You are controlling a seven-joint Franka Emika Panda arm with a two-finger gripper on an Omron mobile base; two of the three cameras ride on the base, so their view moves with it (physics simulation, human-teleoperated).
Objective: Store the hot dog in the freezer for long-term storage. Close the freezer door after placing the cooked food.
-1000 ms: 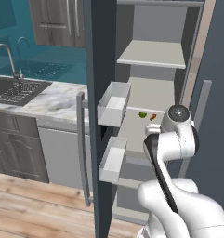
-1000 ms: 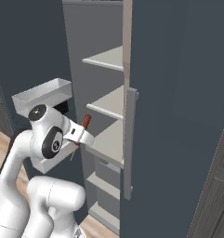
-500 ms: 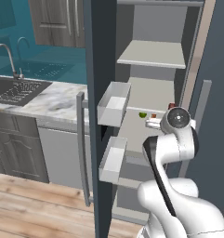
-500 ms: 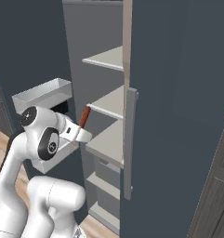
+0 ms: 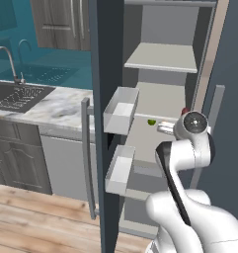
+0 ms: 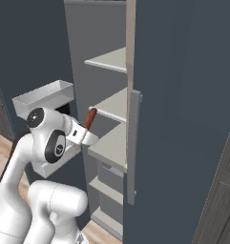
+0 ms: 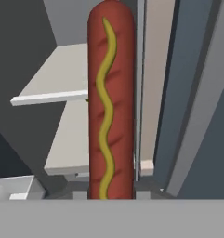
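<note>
Hot dog (image 7: pixel 111 100) | clamped between jaws, sticking out | before freezer (image 6: pixel 111 102) shelves

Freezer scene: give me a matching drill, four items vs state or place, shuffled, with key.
Items:
1. hot dog
2. green fruit
3. freezer door
4. gripper

States:
A. swung open, bins on its inner side
B. lying on a freezer shelf
C. shut on the sausage
D. held upright, yellow squiggle along it

Pairs: 1-D, 2-B, 3-A, 4-C
</note>
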